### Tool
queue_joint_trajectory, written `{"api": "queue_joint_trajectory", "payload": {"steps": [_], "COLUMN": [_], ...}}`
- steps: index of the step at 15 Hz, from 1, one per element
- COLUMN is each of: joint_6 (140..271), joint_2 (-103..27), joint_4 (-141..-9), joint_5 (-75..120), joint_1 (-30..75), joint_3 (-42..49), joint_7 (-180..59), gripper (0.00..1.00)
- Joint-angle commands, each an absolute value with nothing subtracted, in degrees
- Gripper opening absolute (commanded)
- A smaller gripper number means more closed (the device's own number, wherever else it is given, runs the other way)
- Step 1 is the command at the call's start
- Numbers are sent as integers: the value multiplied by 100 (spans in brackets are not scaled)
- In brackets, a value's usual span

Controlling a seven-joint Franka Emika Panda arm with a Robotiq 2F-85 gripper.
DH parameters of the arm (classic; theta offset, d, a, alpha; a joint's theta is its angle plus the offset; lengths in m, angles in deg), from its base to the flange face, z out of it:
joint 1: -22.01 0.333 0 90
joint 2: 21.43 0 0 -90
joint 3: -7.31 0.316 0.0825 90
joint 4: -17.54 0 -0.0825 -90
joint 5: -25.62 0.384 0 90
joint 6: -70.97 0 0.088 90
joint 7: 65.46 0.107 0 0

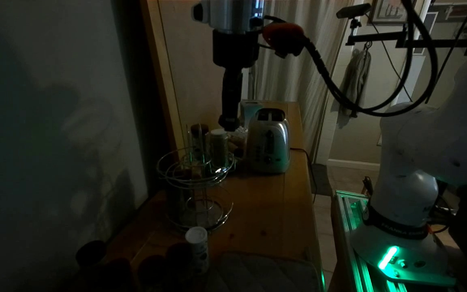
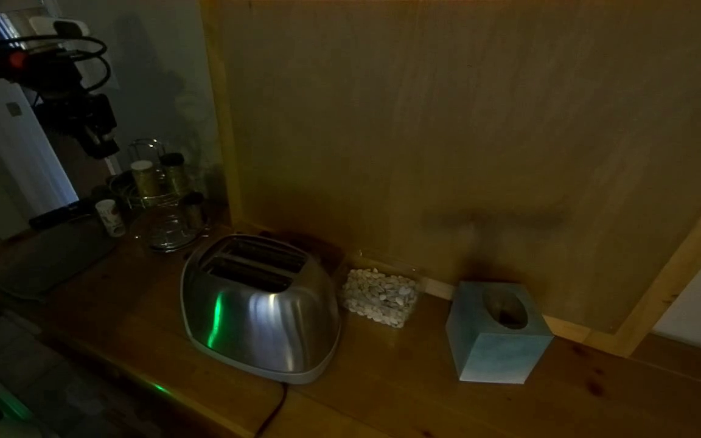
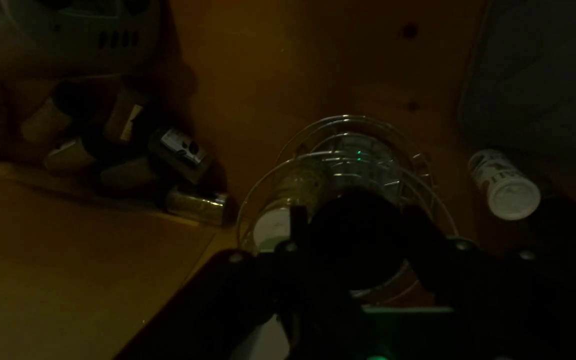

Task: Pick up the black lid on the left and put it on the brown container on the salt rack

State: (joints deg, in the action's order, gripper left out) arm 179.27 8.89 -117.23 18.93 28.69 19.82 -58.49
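My gripper [image 3: 355, 215] is dark in the wrist view, with a black round lid [image 3: 360, 242] between its fingers, touching both sides. In both exterior views the gripper [image 1: 229, 121] [image 2: 102, 147] points down, a little above the wire salt rack [image 1: 219, 177] [image 2: 171, 246]; the lid is too dark to make out there. On the rack's upper tier stand a white-capped jar [image 1: 219, 148] [image 2: 145, 177] and a dark-topped jar [image 1: 199, 136] [image 2: 175, 173]. I cannot tell which is the brown container; in the wrist view the lid hides part of the rack.
A metal toaster [image 1: 268, 142] [image 2: 262, 310] stands beyond the rack. A white salt shaker [image 1: 198, 245] [image 3: 513, 199] and a grey mat [image 1: 264, 271] are near its front. Several jars [image 3: 180, 150] lie by the wooden board [image 2: 466, 121]. A tissue box [image 2: 499, 337] stands farther along.
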Motion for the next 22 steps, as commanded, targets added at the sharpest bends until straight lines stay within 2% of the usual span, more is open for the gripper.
{"api": "queue_joint_trajectory", "payload": {"steps": [1, 22], "joint_6": [18114, 17934], "joint_2": [364, -269], "joint_4": [-11382, -11040], "joint_5": [1606, 1911], "joint_1": [2689, 2657], "joint_3": [1992, 1493], "joint_7": [-5498, -5732], "gripper": [24, 24]}}
